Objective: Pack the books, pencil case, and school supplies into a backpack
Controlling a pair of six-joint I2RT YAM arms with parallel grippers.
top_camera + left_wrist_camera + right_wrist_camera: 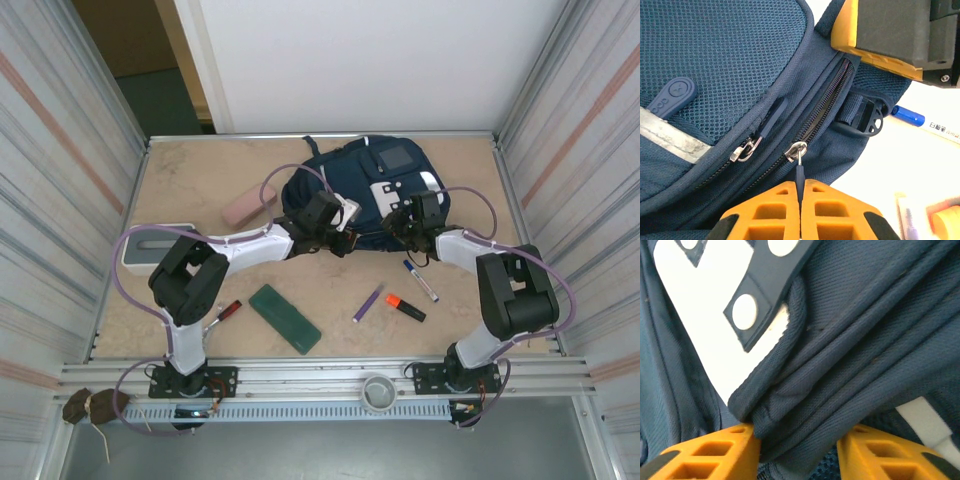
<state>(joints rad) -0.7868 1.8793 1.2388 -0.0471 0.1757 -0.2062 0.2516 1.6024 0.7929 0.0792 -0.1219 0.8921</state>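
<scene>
The backpack [345, 170] lies flat on the tabletop [200, 180], a big soft bag of woven navy cloth and mesh. It looks slack and will probably sag and fold rather than hold a shape, so opening it calls for one grip to pull the zipper and another to keep the cloth taut. The left jaws are pressed fully together on the thin cord-like zipper pull [799, 175] at the near edge of the backpack, just below its metal slider [796, 150]. That tab is small and looks smooth, so it may slip out if tugged sideways; a pull in line with the zipper track seems safest. The right jaws stand partly closed with a thick bunched fold of the backpack's cloth filling the gap between them, just beside its white patch [705, 340]. The fold looks caught, though how firmly I cannot tell. Near the backpack's front edge wait the purple pen [367, 302], orange highlighter [405, 308] and white marker [421, 281], all light, slim and likely to roll, best pinched across the barrel. The green pencil case [285, 318] lies further out on that side.
</scene>
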